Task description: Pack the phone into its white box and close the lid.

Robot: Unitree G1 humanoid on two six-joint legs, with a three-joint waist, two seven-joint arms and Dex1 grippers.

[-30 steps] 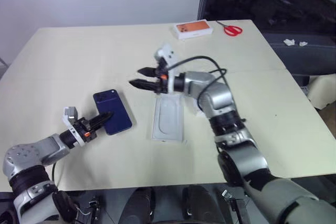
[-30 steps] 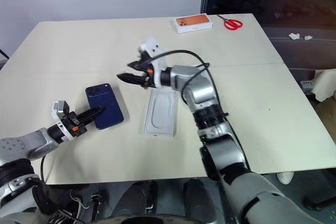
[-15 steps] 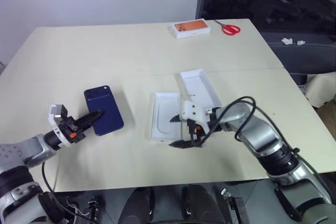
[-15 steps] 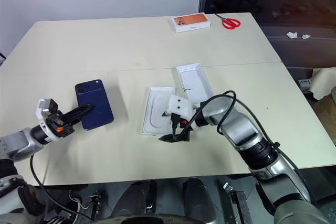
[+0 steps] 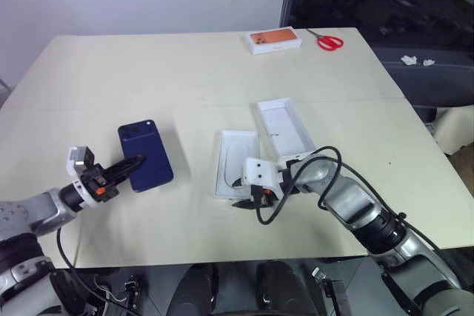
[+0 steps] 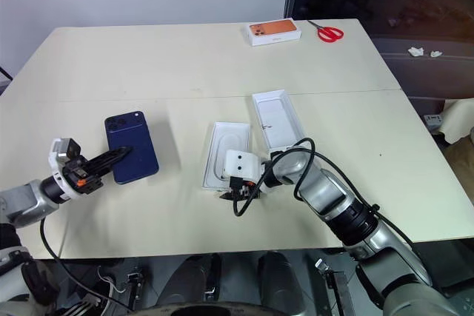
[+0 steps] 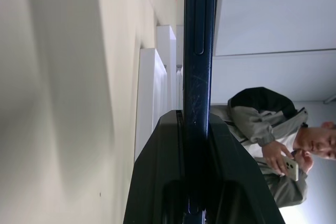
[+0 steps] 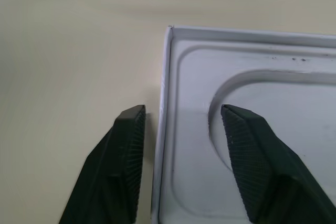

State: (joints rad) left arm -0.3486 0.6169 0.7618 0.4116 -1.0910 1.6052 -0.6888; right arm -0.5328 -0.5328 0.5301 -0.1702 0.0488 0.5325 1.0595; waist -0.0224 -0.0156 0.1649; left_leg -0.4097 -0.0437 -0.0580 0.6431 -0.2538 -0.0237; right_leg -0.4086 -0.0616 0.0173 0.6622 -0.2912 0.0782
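The dark blue phone is at the table's left, and my left gripper is shut on its near edge; in the left wrist view the phone stands edge-on between the fingers. The white box lies mid-table, its floor showing a rounded oblong recess. My right gripper is open at its near left corner, one finger outside the wall and the other over the inside. The lid lies just right of the box, plain white inside up.
A white box with an orange top and red scissors lie at the table's far right edge. A black cable loops off my right wrist near the box. The left wrist view shows a person beyond the table.
My right gripper came down from above the box's far end to its near left corner and narrowed a little. The lid, hidden behind the arm before, now shows. The left gripper keeps holding the phone.
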